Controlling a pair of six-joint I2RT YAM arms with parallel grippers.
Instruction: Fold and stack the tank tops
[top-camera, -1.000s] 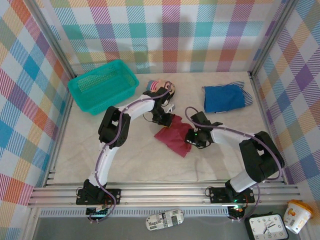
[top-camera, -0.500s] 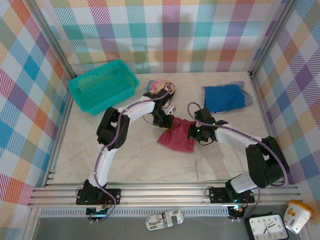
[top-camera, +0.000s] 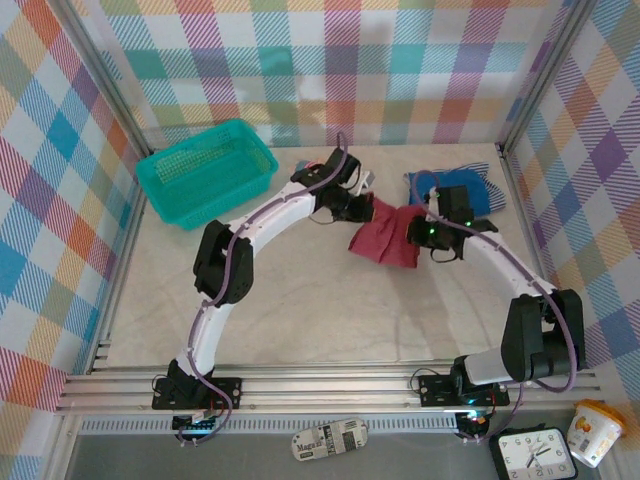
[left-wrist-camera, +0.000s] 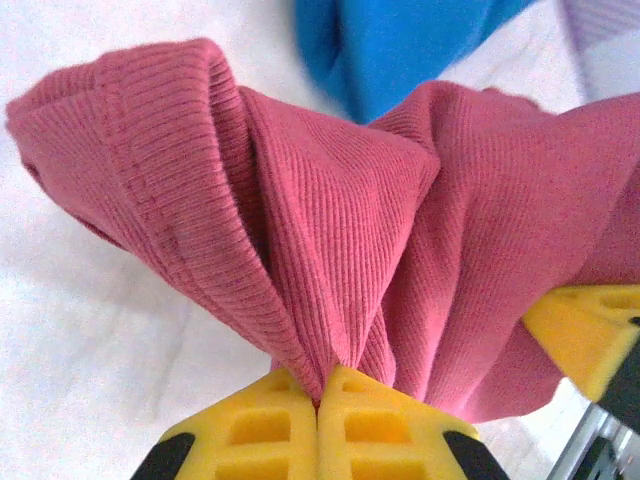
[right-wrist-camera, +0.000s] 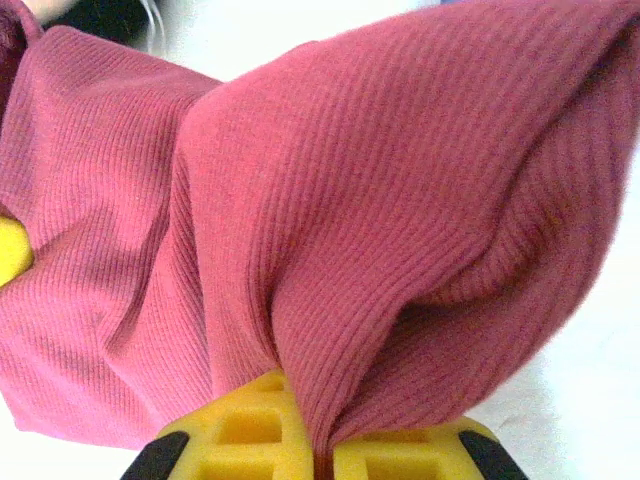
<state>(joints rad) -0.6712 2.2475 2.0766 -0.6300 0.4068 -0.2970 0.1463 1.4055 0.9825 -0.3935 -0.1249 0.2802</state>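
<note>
The dark red tank top (top-camera: 385, 238) hangs bunched between my two grippers, lifted off the table at the back centre. My left gripper (top-camera: 362, 206) is shut on its left edge; in the left wrist view the ribbed red cloth (left-wrist-camera: 330, 230) is pinched between the yellow fingers of that gripper (left-wrist-camera: 318, 385). My right gripper (top-camera: 418, 232) is shut on the right edge, and the red cloth (right-wrist-camera: 350, 200) spills from its closed jaws (right-wrist-camera: 322, 440). The bright blue tank top (top-camera: 478, 190) lies folded at the back right, partly under the right arm. A striped tank top (top-camera: 498, 200) peeks out beneath it.
A teal mesh basket (top-camera: 205, 172) stands at the back left. Plaid walls and metal posts close in the table on three sides. The blue top (left-wrist-camera: 400, 50) lies just beyond the red cloth in the left wrist view. A clock (top-camera: 532, 452) and cup (top-camera: 594, 432) sit beyond the near rail.
The right gripper has shut on the red top. Both grippers have lifted it from the table's middle and carried it back and right, toward the blue top.
</note>
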